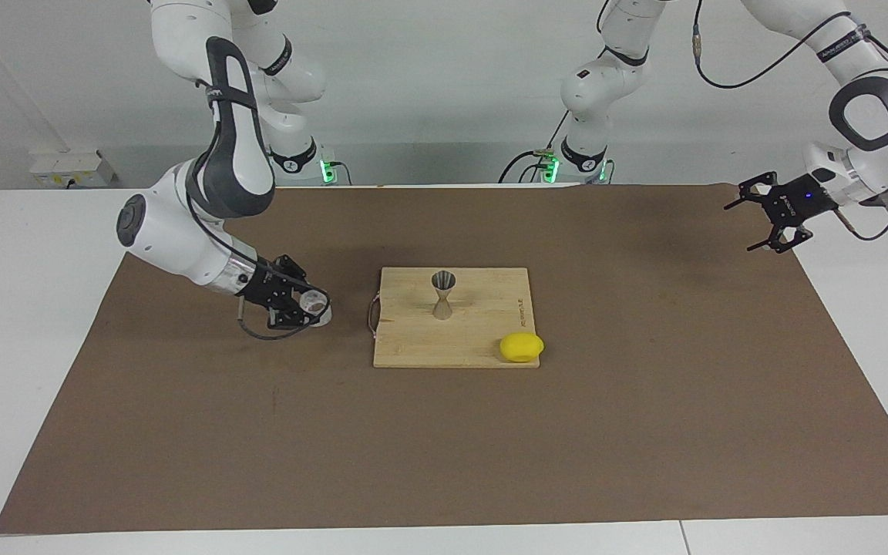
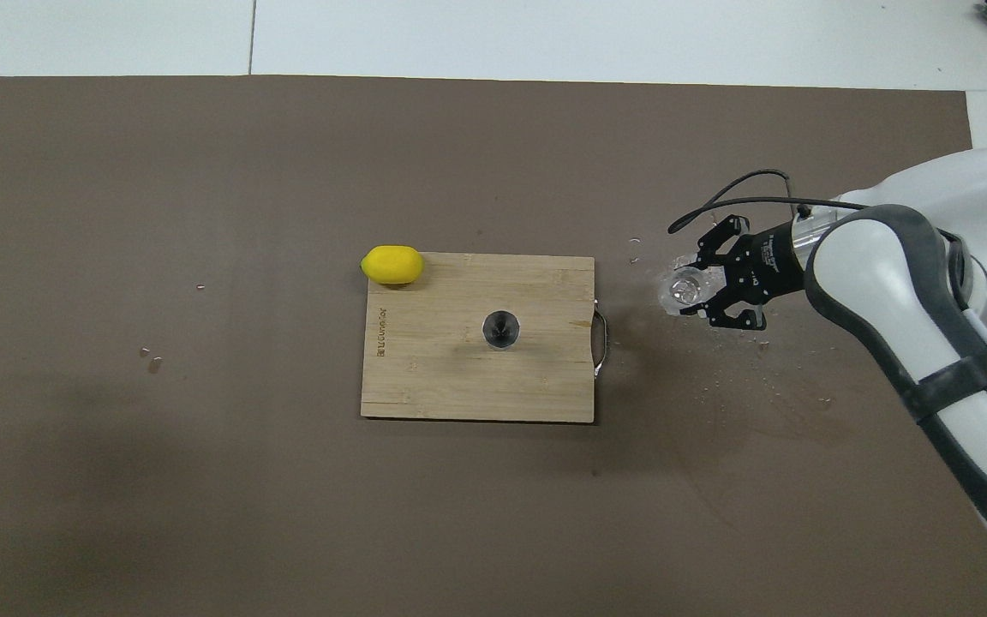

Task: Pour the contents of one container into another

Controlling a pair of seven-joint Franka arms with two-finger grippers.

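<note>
The right gripper (image 1: 307,304) holds the glass tumbler (image 1: 316,307), jaws on either side of it; the tumbler is held above the brown mat (image 1: 182,432) covering the counter, toward the right arm's end, just beside the board's handle (a side-on approach suits tipping it later); the cutting board (image 1: 413,339) lies mid-counter, carrying the jigger (image 1: 443,294) upright, open cone up, ready to receive; a lemon (image 1: 522,348) sits on the board's corner farther from the robots, clear of the pour; the left gripper (image 1: 782,222) waits raised over the mat's edge, jaws spread wide, holding nothing.
</note>
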